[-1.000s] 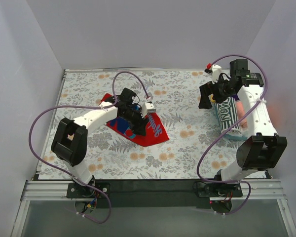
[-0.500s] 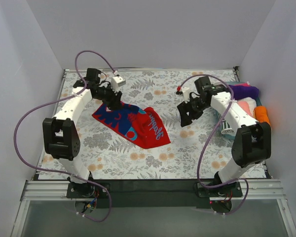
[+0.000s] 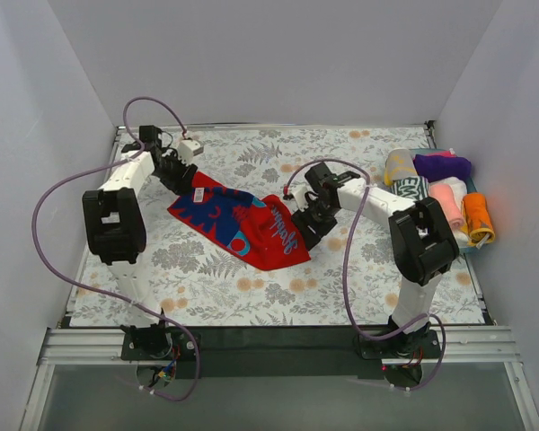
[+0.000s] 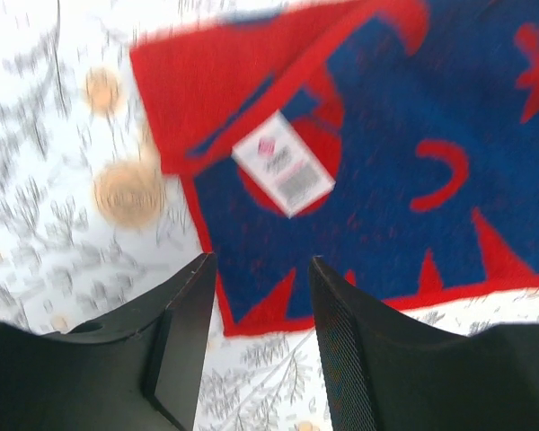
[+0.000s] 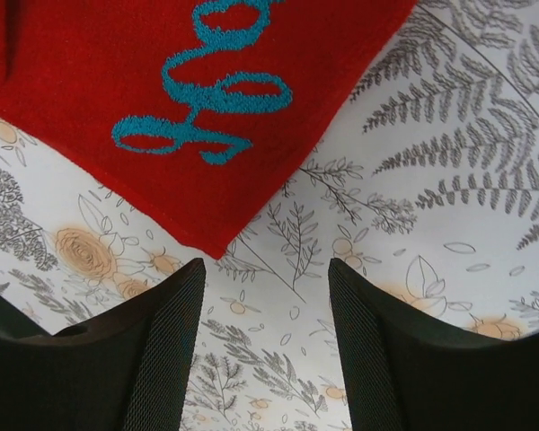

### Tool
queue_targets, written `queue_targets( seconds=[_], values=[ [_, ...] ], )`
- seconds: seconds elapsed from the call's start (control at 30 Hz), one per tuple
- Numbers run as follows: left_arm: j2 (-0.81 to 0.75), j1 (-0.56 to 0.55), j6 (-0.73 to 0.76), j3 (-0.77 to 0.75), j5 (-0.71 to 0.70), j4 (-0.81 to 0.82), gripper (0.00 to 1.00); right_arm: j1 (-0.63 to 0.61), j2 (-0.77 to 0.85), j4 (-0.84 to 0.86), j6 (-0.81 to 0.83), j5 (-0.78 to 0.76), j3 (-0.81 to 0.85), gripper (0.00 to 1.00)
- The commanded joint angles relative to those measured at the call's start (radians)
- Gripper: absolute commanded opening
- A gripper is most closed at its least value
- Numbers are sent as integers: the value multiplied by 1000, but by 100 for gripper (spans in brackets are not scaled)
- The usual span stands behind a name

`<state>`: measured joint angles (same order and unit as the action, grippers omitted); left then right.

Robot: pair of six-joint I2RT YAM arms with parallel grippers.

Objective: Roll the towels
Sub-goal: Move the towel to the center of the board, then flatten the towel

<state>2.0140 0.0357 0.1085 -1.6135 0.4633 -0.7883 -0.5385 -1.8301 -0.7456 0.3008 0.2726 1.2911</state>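
The right arm has swung in on the red-and-blue towel [image 3: 238,220] since a second ago, leaving the rolled towels [image 3: 436,184]. The towel lies flat in the middle of the floral covering [image 3: 359,269], its long axis slanting from far-left to near-right. The left gripper [image 4: 260,265] hangs over its far-left end and the right gripper [image 5: 267,265] sits just off its near-right corner. Both have their fingers apart and hold nothing.

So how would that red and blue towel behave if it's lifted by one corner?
Probably floppy: the red and blue towel lies flat with one corner folded over, so it should drape. Its looped pile likely grips rather than slips. Pushed, it would probably bunch up, not slide whole.
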Motion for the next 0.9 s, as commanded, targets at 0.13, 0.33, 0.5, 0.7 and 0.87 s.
queue_targets(
  seconds=[0.13, 0.33, 0.5, 0.7, 0.87],
  values=[
    [-121, 90, 31, 147, -81, 37, 43, -73, -60, 54, -35, -78, -9, 55],
    [-143, 108, 36, 217, -87, 57, 46, -142, -69, 60, -38, -136, -35, 55],
    [-156, 109, 28, 256, -69, 75, 48, -176, -75, 69, -38, -157, -67, 53],
    [-170, 109, 34, 340, -87, 119, 50, -195, -70, 83, -35, -180, -121, 46],
    [-172, 110, 43, 372, -126, 162, 52, -204, -86, 94, -31, -197, -153, 30]
  ],
)
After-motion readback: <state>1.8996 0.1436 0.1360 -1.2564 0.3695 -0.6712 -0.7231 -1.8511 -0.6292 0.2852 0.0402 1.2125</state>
